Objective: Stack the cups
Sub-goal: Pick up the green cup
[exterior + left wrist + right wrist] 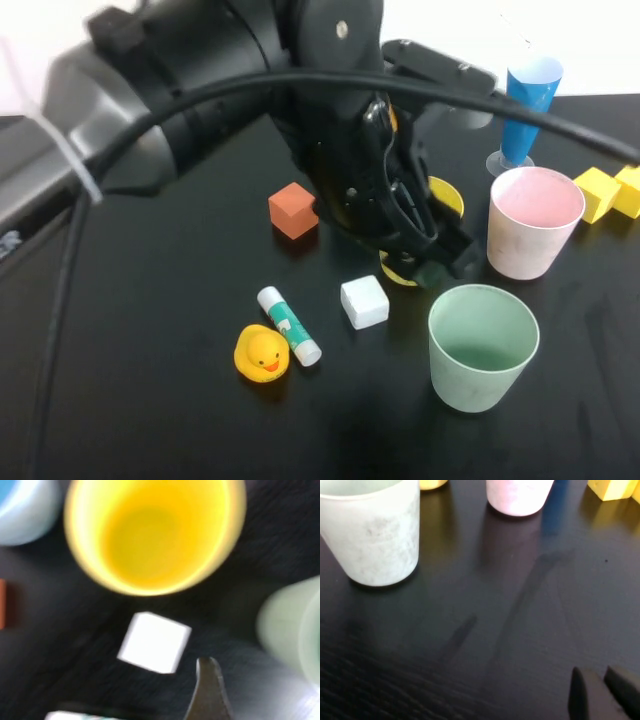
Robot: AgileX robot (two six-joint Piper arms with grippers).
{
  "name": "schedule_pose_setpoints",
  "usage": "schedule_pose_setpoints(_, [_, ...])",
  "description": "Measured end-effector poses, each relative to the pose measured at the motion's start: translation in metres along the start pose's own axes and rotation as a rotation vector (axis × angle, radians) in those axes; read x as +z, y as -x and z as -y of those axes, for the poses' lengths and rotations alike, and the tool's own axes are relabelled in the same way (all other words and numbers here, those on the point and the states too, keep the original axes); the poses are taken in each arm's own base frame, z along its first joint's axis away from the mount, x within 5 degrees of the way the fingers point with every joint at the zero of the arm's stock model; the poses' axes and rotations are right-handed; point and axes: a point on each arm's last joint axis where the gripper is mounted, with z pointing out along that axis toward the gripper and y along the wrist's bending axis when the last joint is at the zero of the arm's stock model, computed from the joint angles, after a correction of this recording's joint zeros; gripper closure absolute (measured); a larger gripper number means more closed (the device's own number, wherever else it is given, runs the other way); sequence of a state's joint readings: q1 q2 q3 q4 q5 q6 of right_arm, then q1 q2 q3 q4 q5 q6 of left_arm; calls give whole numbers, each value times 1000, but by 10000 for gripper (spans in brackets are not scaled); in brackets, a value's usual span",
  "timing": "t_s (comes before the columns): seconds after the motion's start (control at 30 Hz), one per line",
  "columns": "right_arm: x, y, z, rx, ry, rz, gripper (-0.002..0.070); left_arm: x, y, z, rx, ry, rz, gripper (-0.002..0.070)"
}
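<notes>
The yellow cup (155, 530) stands upright, seen from above in the left wrist view; in the high view (447, 196) my left arm covers most of it. My left gripper (432, 250) hovers over it, open and empty, with one finger (207, 692) showing. The light blue cup (22, 510) stands beside the yellow one and is hidden by the arm in the high view. The pink cup (535, 222) and the pale green cup (483, 346) stand upright at the right. My right gripper (595, 672) is shut and empty, low over bare table, short of the green cup (375, 535) and the pink cup (519, 497).
A white cube (364, 302), a glue stick (289, 325), a rubber duck (262, 353) and an orange cube (293, 210) lie left of the cups. A tall blue cone glass (526, 105) and yellow blocks (606, 192) stand at the back right.
</notes>
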State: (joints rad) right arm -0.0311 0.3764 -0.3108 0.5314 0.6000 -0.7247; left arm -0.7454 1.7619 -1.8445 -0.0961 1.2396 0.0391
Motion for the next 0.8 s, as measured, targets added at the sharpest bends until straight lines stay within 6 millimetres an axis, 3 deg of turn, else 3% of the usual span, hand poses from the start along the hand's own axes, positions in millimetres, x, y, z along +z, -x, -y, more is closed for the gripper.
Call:
schedule_pose_setpoints(0.2, [0, 0, 0, 0, 0, 0, 613, 2, -1, 28, 75, -31, -8, 249])
schedule_pose_setpoints(0.47, [0, 0, 0, 0, 0, 0, 613, 59, 1, 35, 131, 41, -135, 263])
schedule_pose_setpoints(0.53, [0, 0, 0, 0, 1, -1, 613, 68, 1, 35, 157, 40, -155, 340])
schedule_pose_setpoints(0.63, [0, 0, 0, 0, 1, -1, 613, 69, 1, 35, 183, 43, -156, 559])
schedule_pose_setpoints(0.8, [0, 0, 0, 0, 1, -1, 613, 38, 1, 31, 201, 103, -89, 655])
